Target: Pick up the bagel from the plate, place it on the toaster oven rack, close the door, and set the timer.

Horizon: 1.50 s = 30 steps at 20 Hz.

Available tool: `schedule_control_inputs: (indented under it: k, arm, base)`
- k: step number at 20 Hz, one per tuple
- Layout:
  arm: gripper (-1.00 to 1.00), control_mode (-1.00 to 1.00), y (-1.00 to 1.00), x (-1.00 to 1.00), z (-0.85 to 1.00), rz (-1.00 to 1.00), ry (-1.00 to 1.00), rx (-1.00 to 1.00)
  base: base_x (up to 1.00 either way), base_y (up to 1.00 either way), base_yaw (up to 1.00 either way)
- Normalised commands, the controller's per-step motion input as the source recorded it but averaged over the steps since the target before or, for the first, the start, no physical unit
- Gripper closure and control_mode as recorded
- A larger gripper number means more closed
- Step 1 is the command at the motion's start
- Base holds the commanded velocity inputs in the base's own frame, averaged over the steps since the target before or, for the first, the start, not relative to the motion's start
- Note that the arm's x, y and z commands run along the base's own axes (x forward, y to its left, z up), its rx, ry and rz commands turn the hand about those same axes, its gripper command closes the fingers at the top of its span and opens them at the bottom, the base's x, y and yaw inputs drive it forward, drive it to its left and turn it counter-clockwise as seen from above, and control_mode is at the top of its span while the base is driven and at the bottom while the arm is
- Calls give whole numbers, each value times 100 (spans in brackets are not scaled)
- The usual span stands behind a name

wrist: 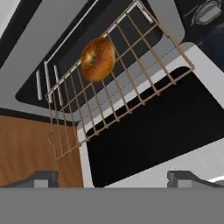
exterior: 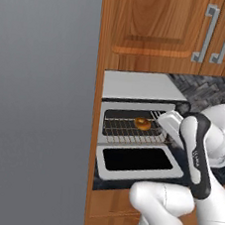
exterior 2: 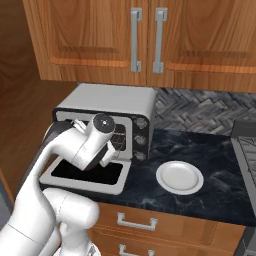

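One step looks done to me: the bagel (wrist: 97, 59) lies on the rack (wrist: 131, 83) inside the toaster oven (exterior 2: 107, 107); my jaws stand apart and empty; next I must lift the dropped door (exterior: 138, 162) shut.

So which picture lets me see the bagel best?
The hand view: the bagel looks big and clear, lying on the rack. The left base view shows it small on the rack inside the oven. In the right base view the arm covers the oven's opening.
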Motion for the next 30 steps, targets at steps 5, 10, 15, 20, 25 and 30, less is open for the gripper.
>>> schedule_control_inputs:
  k: [5,10,15,20,25,30]
  arm:
    - [-100,-100,0,-49,0,0,8,0]
    - [-100,-100,-2,-3,-1,0,19,0]
    - [-100,-100,-3,9,-13,0,21,0]
    - [-100,-100,-5,3,-20,0,18,0]
    - [-100,-100,-9,0,-24,0,3,-1]
    - [-100,-100,-15,0,-19,0,0,-2]
  base:
    - [0,0,0]
    - [0,0,0]
    - [0,0,0]
    - [0,0,0]
    - [0,0,0]
    - [0,0,0]
